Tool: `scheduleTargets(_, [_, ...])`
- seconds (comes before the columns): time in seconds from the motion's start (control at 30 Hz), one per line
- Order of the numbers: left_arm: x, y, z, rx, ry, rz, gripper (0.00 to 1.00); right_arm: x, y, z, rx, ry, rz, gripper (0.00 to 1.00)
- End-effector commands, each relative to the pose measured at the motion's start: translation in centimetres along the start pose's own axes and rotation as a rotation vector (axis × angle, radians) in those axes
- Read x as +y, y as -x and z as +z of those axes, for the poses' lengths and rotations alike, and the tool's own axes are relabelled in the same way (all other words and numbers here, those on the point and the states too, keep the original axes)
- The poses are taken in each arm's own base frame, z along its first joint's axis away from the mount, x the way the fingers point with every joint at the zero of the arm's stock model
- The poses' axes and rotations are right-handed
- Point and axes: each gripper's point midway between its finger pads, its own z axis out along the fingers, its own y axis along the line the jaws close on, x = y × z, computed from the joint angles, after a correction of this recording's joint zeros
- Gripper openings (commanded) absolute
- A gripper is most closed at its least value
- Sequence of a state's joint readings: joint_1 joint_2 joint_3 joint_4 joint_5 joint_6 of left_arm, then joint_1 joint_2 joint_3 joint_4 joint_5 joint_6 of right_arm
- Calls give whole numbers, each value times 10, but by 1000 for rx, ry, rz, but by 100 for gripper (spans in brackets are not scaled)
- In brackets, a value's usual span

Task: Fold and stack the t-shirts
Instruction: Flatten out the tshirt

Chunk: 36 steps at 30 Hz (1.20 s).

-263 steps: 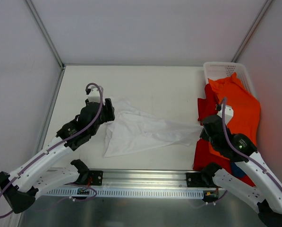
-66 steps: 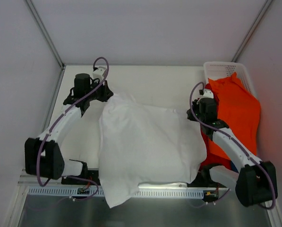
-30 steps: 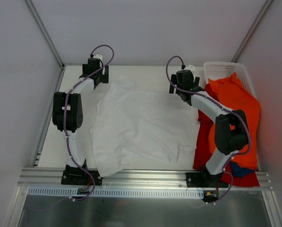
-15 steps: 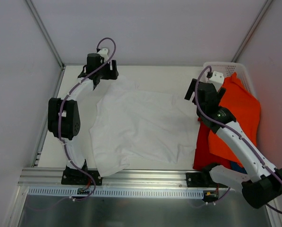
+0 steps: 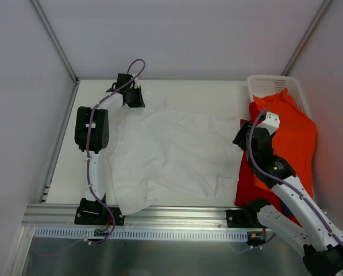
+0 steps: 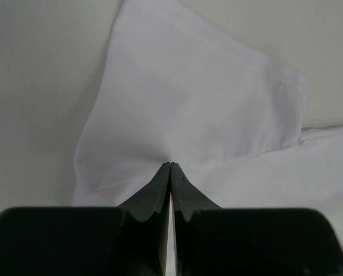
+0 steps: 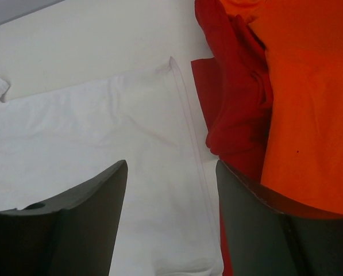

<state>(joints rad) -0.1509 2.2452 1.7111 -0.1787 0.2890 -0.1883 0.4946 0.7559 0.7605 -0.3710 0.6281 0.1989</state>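
The white t-shirt (image 5: pixel 171 155) lies spread out in the middle of the table. My left gripper (image 5: pixel 135 102) is at its far left sleeve. In the left wrist view the left gripper (image 6: pixel 170 164) is shut, and the sleeve cloth (image 6: pixel 188 103) puckers in toward the tips. My right gripper (image 5: pixel 242 140) hovers over the shirt's right edge. In the right wrist view the right gripper (image 7: pixel 171 167) is open above the white hem (image 7: pixel 182 115), with nothing between its fingers. The red t-shirt (image 5: pixel 246 184) (image 7: pixel 234 103) and the orange t-shirt (image 5: pixel 289 135) (image 7: pixel 315 103) lie heaped at the right.
A white mesh basket (image 5: pixel 269 85) stands at the back right, with the orange cloth draped over its near side. A metal rail (image 5: pixel 171 215) runs along the table's near edge. A bit of blue cloth (image 5: pixel 289 207) shows under the heap.
The left gripper has gone from open to shut at the sleeve. The right arm has drawn back from the far edge to the shirt's right side, its jaws narrower than before.
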Motion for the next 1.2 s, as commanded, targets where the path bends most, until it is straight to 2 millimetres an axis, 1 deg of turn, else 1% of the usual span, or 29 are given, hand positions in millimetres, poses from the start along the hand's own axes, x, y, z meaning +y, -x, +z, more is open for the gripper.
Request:
scheduleTargets(0.0, [-9,20,-3,-29,-24,3,2,7,1,3,-6,16,22,66])
scheduleTargets(0.07, [-2,20,0,-22,14,-4,2,7,-4,5,12,12,11,66])
scheduleTargets(0.1, [0,27,-2,-37,38,-9,3,7,-6,5,18,10,11,66])
scheduleTargets(0.13, [9,25,-2,-26,95,-25,3,7,-7,5,19,14,15,66])
scheduleTargets(0.17, [31,30,-5,-47,221,-37,2,6,-11,6,25,12,13,66])
scheduleTargets(0.2, [37,38,-9,-67,270,-65,0,6,-12,6,23,17,18,66])
scheduleTargets(0.23, [44,38,-10,-64,283,-88,0,5,-13,5,22,19,21,66])
scheduleTargets(0.27, [50,32,-5,-40,292,-100,0,4,-13,4,14,21,28,66])
scheduleTargets(0.3, [49,41,-6,-53,290,-107,0,3,-16,4,18,19,27,66])
scheduleTargets(0.33, [50,42,-5,-50,294,-110,0,1,-17,3,18,19,27,66])
scheduleTargets(0.37, [53,35,1,-25,300,-117,0,1,-17,1,14,25,33,66])
scheduleTargets(0.4, [51,43,0,-40,296,-115,0,-1,-20,1,18,21,31,66])
scheduleTargets(0.47, [53,43,5,-35,304,-113,0,-3,-20,-2,15,24,35,66])
scheduleTargets(0.53, [58,49,2,-53,333,-116,0,-6,-22,-3,15,19,35,66])
scheduleTargets(0.6, [54,55,1,-64,319,-101,0,-8,-21,-5,5,19,41,66])
scheduleTargets(0.63, [44,56,1,-60,272,-90,0,-9,-23,-4,7,20,40,67])
scheduleTargets(0.67, [34,64,-3,-77,239,-67,0,-9,-23,-4,6,19,41,67])
scheduleTargets(0.7, [17,73,-5,-97,196,-24,0,-7,-25,-3,9,22,40,67])
scheduleTargets(0.73, [-5,81,-12,-107,108,6,0,-7,-26,-2,14,23,39,67])
scheduleTargets(0.8, [-27,91,-22,-139,78,32,0,-6,-29,-1,27,23,33,66])
scheduleTargets(0.83, [-35,103,-35,-176,77,31,0,-5,-29,-1,29,25,35,67])
scheduleTargets(0.9, [-44,112,-46,-204,69,9,0,-5,-30,-1,34,26,37,66])
scheduleTargets(0.93, [-48,117,-55,-219,67,0,0,-4,-30,-2,33,32,42,67])
scheduleTargets(1.03, [-48,104,-59,-193,70,-71,0,-4,-28,-4,26,41,62,67])
scheduleTargets(1.07, [-46,91,-53,-162,72,-122,0,-3,-29,-4,27,46,65,67])
scheduleTargets(1.1, [-46,85,-50,-147,70,-145,0,-3,-29,-4,27,47,74,67])
scheduleTargets(1.13, [-44,76,-43,-122,69,-171,0,-1,-30,-5,33,56,75,67])
scheduleTargets(1.17, [-41,63,-36,-91,74,-222,0,-1,-30,-6,36,61,76,67])
